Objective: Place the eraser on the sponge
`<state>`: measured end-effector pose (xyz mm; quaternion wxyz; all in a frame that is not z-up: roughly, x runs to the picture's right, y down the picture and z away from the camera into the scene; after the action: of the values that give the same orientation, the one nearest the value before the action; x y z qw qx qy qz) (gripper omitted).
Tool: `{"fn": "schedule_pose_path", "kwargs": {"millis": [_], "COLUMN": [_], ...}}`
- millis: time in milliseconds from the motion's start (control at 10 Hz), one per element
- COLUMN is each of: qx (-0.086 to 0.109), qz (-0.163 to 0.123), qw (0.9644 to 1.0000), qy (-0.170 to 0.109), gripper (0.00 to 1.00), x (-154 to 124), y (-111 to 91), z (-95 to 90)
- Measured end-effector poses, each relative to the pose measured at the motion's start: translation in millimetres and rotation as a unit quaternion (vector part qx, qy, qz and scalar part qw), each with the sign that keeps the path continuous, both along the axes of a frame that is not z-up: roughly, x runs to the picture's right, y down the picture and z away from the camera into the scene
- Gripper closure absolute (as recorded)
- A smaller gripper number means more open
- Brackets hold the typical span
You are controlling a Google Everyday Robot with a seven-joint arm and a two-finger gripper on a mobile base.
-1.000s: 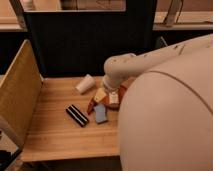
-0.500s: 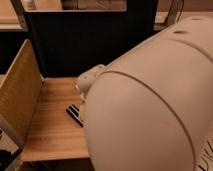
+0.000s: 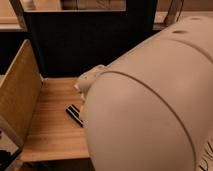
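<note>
The eraser [image 3: 74, 113], a small black block with a pale stripe, lies on the wooden table [image 3: 52, 127]; only its left end shows past the arm. My arm's large cream housing [image 3: 150, 100] fills the right and centre of the camera view. The sponge is hidden behind that housing. My gripper is hidden behind it too, somewhere near the middle of the table.
A tall wooden panel [image 3: 19, 95] stands along the table's left edge. A dark wall [image 3: 85, 40] closes off the back. The table's front edge runs along the bottom left.
The arm's housing has swung across the camera and now covers the sponge, the other small objects and the gripper, all visible a second ago. The eraser has not moved.
</note>
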<state>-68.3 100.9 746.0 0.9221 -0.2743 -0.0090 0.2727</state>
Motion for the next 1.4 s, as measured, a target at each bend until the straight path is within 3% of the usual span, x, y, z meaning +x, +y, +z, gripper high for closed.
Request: {"fn": "schedule_pose_path", "kwargs": {"millis": [200,400,600,800,1000,1200,1400], "qx": [-0.02,-0.036,-0.04,-0.032,-0.023,-0.026,-0.038], "qz": [0.052,0.095,0.108,0.073,0.008,-0.045,-0.061], "qw": [0.9979,0.994,0.993,0.9968,0.9994,0.9978,0.9963], "qy": [0.034,0.042,0.027,-0.002,-0.024,-0.04,-0.047], "gripper": [0.2,0.2,0.2,0.2,0.2,0.2,0.2], "x": [29.5,22.8,-1.0,-32.3,-61.3,-90.1,-114.9], "y": [7.6,7.5,1.5,-4.4,-4.6,-0.5,-3.3], "z": [7.9,17.5,22.8,21.0,23.0,33.3,52.5]}}
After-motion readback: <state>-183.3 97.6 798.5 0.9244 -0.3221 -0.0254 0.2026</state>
